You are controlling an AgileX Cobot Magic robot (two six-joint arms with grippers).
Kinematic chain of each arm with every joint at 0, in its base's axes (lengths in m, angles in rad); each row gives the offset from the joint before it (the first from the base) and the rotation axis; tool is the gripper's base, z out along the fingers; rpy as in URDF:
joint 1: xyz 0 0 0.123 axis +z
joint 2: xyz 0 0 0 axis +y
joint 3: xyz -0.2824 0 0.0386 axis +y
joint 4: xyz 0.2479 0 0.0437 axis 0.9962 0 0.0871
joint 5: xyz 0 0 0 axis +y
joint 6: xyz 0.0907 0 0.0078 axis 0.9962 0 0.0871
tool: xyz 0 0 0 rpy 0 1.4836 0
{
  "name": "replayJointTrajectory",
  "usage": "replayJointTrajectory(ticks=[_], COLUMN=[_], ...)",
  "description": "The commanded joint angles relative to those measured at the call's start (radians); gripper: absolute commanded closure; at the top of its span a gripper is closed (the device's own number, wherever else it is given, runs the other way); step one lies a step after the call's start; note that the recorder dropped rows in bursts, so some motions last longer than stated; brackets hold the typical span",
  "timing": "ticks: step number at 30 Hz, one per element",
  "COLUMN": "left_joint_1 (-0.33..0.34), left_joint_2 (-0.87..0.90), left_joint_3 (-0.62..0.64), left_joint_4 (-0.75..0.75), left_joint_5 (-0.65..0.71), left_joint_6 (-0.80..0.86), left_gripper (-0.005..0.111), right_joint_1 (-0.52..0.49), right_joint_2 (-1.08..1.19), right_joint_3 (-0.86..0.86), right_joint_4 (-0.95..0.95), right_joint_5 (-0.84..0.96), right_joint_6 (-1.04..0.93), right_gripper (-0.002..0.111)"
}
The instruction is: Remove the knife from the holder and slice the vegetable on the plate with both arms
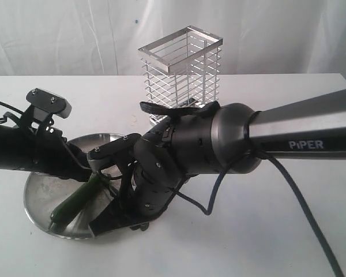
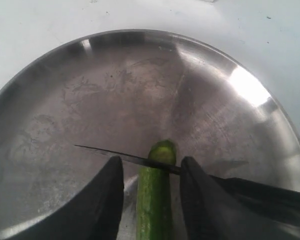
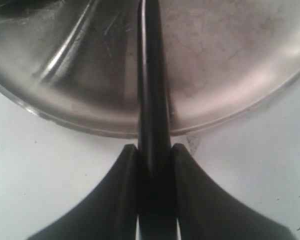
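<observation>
Stainless steel is gleaming under both wrist cameras as the plate [image 2: 230, 90] is sitting on the white tabletop [image 1: 265, 231], in front of the wire holder [image 1: 181, 69], which is standing apart from it with no knife showing inside. The right gripper [image 3: 155, 152] is squeezing its jaws tight on the black handle of the knife [image 2: 125, 157], whose thin blade is lying across the cucumber [image 2: 155, 195] just behind its cut end. The left gripper [image 2: 152, 175] is straddling the cucumber with its jaws parted; a sliver of daylight is showing on each side, so I cannot tell whether they are actually pinching it.

That looseness is the main risk, as I judge it. If the blade is pressing down while the cucumber is sitting free, the round vegetable is likely to be rolling or skidding on the slick metal, and the cut will wander or miss. The blade is also passing very near both left fingers [image 2: 202, 200]; any sideways drift is risking a strike. Pressing hard near the plate's raised rim could be tipping or sliding the plate itself.
</observation>
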Motion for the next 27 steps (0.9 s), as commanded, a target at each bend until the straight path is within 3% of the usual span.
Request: replayJointTrajectory(ticks=[1, 18, 27], left_joint_1=[-0.003, -0.003, -0.003], left_joint_2=[-0.002, 0.0, 0.109], left_joint_3=[0.006, 0.006, -0.043], left_joint_4=[-0.013, -0.013, -0.013], left_joint_5=[0.012, -0.013, 0.014], left_joint_6=[-0.02, -0.034, -0.034], left_gripper=[0.064, 0.064, 0.064], right_joint_1=[-0.002, 0.002, 0.002], right_joint_2=[-0.001, 0.044, 0.044], right_joint_3=[-0.004, -0.026, -0.026], right_joint_4=[0.022, 0.057, 0.057], right_joint_5=[-0.006, 0.032, 0.04], right_joint_6=[-0.01, -0.013, -0.025], right_gripper=[0.108, 0.108, 0.108])
